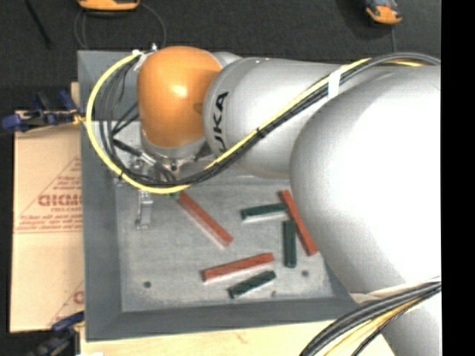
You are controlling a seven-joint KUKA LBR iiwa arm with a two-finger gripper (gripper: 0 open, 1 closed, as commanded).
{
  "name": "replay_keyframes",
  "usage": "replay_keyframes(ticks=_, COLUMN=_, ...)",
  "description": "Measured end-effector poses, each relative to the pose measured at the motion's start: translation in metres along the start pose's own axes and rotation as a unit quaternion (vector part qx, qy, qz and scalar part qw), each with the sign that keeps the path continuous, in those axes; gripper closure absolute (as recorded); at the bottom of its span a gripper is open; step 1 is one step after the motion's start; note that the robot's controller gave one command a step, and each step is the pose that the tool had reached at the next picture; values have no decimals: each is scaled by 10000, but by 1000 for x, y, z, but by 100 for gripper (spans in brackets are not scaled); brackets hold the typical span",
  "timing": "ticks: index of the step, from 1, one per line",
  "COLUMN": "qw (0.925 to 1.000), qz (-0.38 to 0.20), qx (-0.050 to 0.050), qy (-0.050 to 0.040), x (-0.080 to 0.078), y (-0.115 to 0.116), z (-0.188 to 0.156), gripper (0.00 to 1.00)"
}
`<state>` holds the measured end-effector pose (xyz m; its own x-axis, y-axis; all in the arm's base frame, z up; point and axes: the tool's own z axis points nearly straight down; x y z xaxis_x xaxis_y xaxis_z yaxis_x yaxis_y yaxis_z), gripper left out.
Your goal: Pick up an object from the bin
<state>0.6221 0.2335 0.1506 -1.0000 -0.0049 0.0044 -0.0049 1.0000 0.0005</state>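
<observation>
My gripper point(143, 213) reaches down below the orange wrist cover at the bin's left side, just above the floor. Nothing shows in it. The nearest loose thing is a long red stick point(205, 219), lying diagonally a little to the gripper's right, with its upper end under the wrist. Further down lies another red stick point(238, 267), with a dark green stick point(251, 284) just below it.
To the right lie a dark green stick point(263, 212), a red stick point(298, 223) and an upright dark green stick point(289, 243), close under the arm. The arm covers the bin's upper and right parts. Bare floor shows at the lower left.
</observation>
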Motion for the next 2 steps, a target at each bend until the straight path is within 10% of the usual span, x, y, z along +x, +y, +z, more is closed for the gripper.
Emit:
replay_keyframes(ticks=1, qw=10000, qz=22, qx=-10, qy=-41, x=-2, y=-1, z=-5, gripper=0)
replay_keyframes(ticks=2, qw=9975, qz=706, qx=-9, qy=-38, x=-2, y=-51, z=1, gripper=0)
